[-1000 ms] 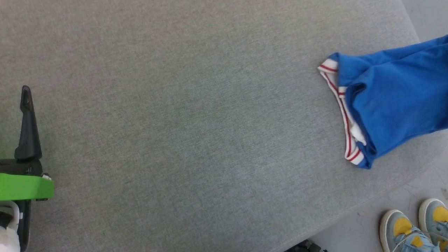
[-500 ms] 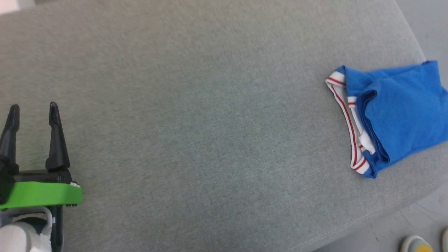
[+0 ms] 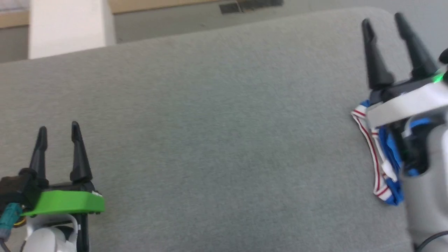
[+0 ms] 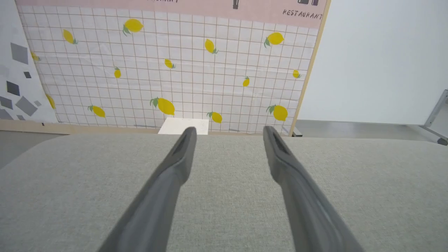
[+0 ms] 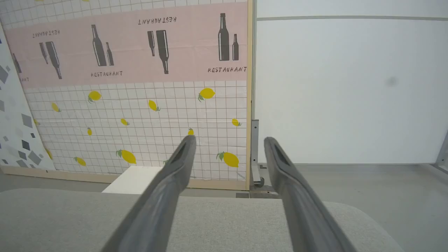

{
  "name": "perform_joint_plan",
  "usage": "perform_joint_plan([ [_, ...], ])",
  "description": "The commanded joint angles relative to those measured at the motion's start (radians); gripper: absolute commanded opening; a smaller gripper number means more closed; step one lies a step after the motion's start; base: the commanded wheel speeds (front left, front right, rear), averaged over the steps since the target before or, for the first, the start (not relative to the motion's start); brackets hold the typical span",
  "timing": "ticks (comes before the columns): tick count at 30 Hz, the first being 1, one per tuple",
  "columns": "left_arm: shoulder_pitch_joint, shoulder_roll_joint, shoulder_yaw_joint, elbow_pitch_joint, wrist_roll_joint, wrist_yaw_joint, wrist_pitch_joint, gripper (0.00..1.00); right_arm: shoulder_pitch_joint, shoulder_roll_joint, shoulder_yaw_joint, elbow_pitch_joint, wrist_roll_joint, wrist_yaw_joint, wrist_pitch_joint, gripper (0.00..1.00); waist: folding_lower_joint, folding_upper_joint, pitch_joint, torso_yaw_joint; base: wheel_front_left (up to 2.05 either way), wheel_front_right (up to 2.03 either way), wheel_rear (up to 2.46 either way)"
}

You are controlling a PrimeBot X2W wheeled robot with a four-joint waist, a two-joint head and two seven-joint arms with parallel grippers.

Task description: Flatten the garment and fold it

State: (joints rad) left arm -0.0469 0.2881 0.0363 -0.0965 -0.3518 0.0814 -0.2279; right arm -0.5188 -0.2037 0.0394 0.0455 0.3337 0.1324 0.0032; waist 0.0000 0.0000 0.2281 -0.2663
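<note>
Head view: the left claw, fingers spread and holding nothing, sits at the lower left over the grey surface. The right claw, likewise spread and empty, stands at the far right. The garment lies on the surface under the right wrist, well apart from the left claw. Only its striped trim and a strip of blue show, seemingly bunched. Wrist views: both claws point toward a lemon-patterned wall panel.
</note>
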Motion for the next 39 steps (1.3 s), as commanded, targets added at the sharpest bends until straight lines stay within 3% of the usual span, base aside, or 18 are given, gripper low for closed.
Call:
perform_joint_plan([
  [1, -0.007, -0.008, -0.005, 0.012, -0.006, -0.001, -0.01, 1.0, 0.033, 0.037, -0.009, -0.004, -0.02, -0.002, -0.023, 1.0, 0.0, 0.0, -0.102, 0.101, 0.0, 0.0, 0.0],
  [5, -0.015, -0.025, -0.016, 0.05, -0.005, -0.005, -0.019, 1.0, 0.095, 0.112, -0.031, 0.021, -0.052, -0.002, -0.086, 1.0, 0.0, 0.0, -0.134, 0.135, 0.0, 0.0, 0.0],
  [10, -0.029, -0.044, -0.036, 0.09, 0.009, -0.005, -0.026, 1.0, 0.178, 0.148, -0.041, 0.074, -0.08, -0.002, -0.152, 1.0, 0.0, 0.0, -0.164, 0.169, 0.0, 0.0, 0.0],
  [20, -0.033, -0.092, -0.048, 0.164, 0.024, -0.008, -0.033, 1.0, 0.337, 0.153, -0.029, 0.127, -0.063, -0.002, -0.25, 1.0, 0.0, 0.0, -0.207, 0.2, 0.0, 0.0, 0.0],
  [39, -0.026, -0.158, -0.084, 0.277, 0.106, -0.062, -0.034, 1.0, 0.435, 0.153, -0.018, 0.17, -0.058, -0.002, -0.265, 1.0, 0.0, 0.0, -0.218, 0.219, 0.0, 0.0, 0.0],
])
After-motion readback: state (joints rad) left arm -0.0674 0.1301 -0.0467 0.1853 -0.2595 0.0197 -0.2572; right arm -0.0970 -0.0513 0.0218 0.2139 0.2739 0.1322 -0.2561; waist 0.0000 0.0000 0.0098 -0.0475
